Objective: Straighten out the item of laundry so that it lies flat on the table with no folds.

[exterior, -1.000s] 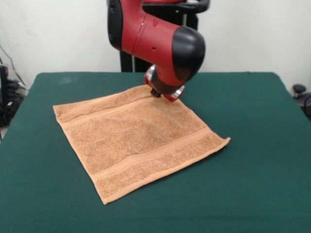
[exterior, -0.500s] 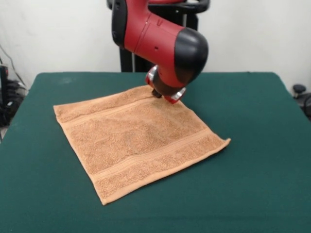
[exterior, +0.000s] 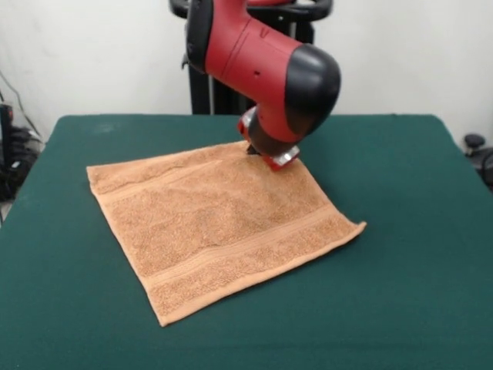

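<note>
Towel [exterior: 219,223] lies spread on the green table [exterior: 416,262], turned like a diamond, left of centre. Looks nearly flat; band stripes run near the upper-left and lower-right edges. Right corner lifts a touch. Gripper [exterior: 266,154] sits at the towel's far corner, right down at the cloth, arm [exterior: 262,62] bulking over it from above. Arm's black end hides most of the gripper, but it's closed, pinching the corner. Rest of the towel lies clear of it, toward the near side.
</note>
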